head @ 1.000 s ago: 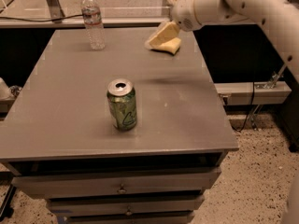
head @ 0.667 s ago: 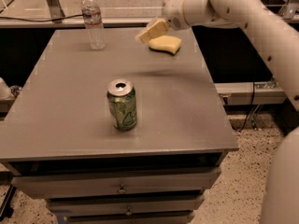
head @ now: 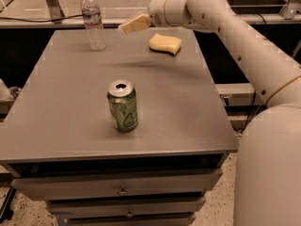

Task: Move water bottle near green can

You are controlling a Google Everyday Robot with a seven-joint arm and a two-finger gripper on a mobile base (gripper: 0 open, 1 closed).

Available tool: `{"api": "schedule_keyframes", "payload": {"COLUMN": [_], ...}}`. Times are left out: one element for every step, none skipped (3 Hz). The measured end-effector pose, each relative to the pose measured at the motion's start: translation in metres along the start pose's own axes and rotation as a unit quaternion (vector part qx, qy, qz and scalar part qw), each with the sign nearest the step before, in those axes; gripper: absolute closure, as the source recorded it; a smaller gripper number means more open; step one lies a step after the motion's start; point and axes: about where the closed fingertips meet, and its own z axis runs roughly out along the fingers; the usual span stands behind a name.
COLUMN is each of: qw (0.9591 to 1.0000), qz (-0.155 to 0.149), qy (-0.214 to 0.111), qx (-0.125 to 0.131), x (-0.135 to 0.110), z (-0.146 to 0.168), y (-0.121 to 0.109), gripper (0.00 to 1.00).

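Note:
The water bottle (head: 93, 20), clear with a white cap, stands upright at the far left of the grey table (head: 61, 107). The green can (head: 122, 106) stands upright near the table's middle, closer to the front edge, well apart from the bottle. My gripper (head: 134, 24) hangs above the far part of the table, pointing left, a short way right of the bottle and not touching it. It holds nothing that I can see.
A yellow sponge (head: 165, 43) lies at the far right of the table, just below my wrist. My white arm (head: 244, 46) reaches in from the right. Drawers (head: 122, 190) sit under the table's front edge. A metal rail (head: 51, 21) runs behind the table.
My gripper has swung left, from over the sponge towards the water bottle. The sponge now shows in full. The bottle and can have not moved.

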Motion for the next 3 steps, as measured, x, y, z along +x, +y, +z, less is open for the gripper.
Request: {"api": "schedule_keyframes", "payload": {"qw": [0.9994, 0.9968, 0.9922], "qz": [0.021, 0.037, 0.045], "qy": [-0.019, -0.040, -0.052], "qx": [-0.022, -0.059, -0.104], "x": [-0.011, -0.023, -0.032], "z": [0.045, 0.083, 0.111], "y": [0.013, 0.036, 0.064], "gripper": [0.00, 0.00, 0.00]}}
